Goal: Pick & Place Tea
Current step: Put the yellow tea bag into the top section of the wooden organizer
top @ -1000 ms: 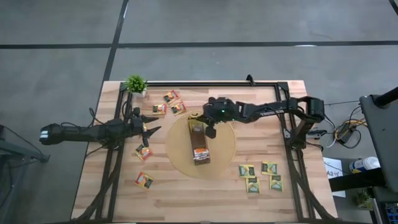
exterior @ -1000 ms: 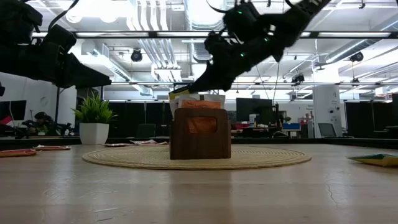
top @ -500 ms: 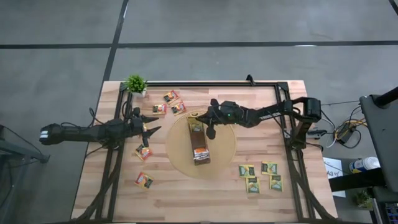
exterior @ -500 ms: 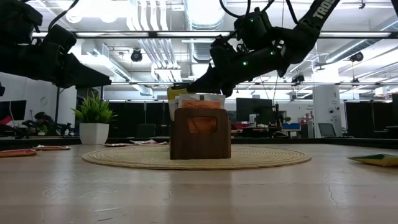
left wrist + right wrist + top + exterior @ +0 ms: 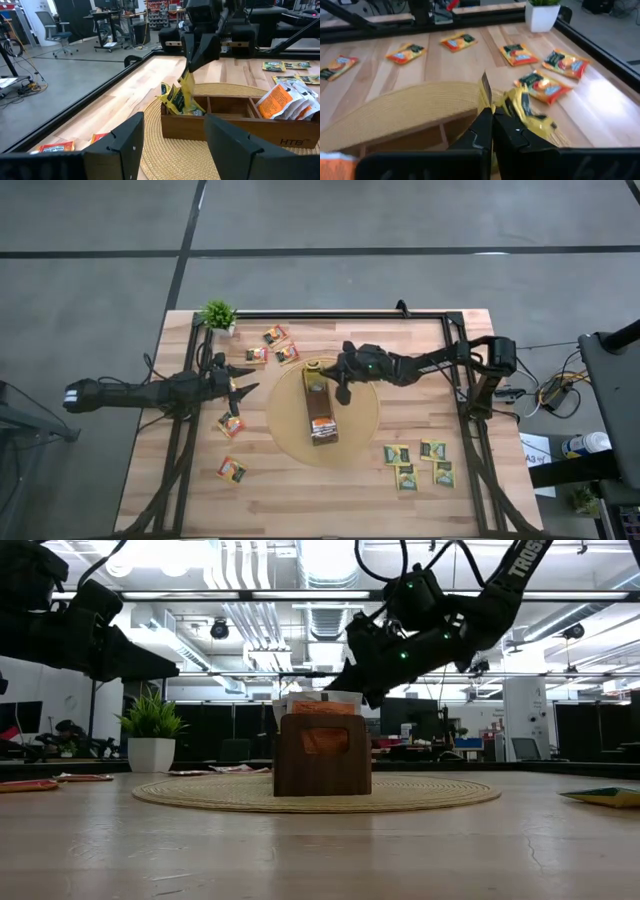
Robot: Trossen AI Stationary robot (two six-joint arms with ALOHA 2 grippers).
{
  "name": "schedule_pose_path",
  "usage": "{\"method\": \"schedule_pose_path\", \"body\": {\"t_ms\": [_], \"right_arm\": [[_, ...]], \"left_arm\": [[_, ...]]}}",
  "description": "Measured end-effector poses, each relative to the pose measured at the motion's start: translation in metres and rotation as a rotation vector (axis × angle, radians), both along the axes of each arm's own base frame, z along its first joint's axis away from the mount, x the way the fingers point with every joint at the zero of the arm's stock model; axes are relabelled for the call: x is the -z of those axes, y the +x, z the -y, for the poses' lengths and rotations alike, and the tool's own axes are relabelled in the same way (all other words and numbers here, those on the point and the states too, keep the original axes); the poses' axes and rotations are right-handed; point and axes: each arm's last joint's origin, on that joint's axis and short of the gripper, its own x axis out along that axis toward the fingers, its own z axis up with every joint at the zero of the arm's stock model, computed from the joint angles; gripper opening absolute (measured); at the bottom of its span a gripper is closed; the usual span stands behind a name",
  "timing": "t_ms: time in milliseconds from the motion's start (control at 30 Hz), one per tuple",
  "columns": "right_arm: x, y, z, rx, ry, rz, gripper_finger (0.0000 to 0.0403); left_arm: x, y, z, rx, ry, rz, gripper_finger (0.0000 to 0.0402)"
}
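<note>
Tea sachet (image 5: 186, 90), yellow, centre frame: hanging thin, light, floppy; best pinching by top edge. Right gripper (image 5: 335, 370) clenching it over box (image 5: 320, 408); left gripper (image 5: 240, 388) waiting released, left of mat (image 5: 365, 415).

A wooden counter (image 5: 300, 500) carrying a mat, a plant and scattered tea sachets.

We see a round woven mat (image 5: 361, 420) at the middle of the counter, with a long brown box (image 5: 320, 412) standing on it. A small potted plant (image 5: 218, 315) sits at the far left corner. Three orange sachets (image 5: 273, 347) lie near the far edge, just left of the mat, and three more orange sachets (image 5: 231, 446) lie well apart on the left side, nearer to us. At the near right we count four green-and-yellow sachets (image 5: 420, 462) clustered close together.
</note>
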Motion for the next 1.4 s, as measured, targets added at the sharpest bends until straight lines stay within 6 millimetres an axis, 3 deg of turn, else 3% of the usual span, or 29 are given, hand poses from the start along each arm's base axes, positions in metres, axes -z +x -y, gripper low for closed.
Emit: {"method": "schedule_pose_path", "body": {"t_ms": [433, 767, 1067, 1400], "right_arm": [[0.001, -0.002, -0.001, 0.008, -0.003, 0.108, 0.0008], [0.031, 0.004, 0.007, 0.031, 0.034, 0.092, 0.0008], [0.017, 0.001, 0.008, -0.006, 0.022, 0.097, 0.0008], [0.023, -0.003, 0.007, -0.018, 0.023, -0.017, 0.0008]], "left_arm": [[0.0, 0.0, 0.0, 0.001, 0.0, 0.0, 0.0202], [0.0, 0.0, 0.0, 0.0, 0.0, 0.0, 0.0202], [0.0, 0.0, 0.0, 0.0, 0.0, 0.0, 0.0202], [0.0, 0.0, 0.0, 0.0, 0.0, 0.0, 0.0202]]}}
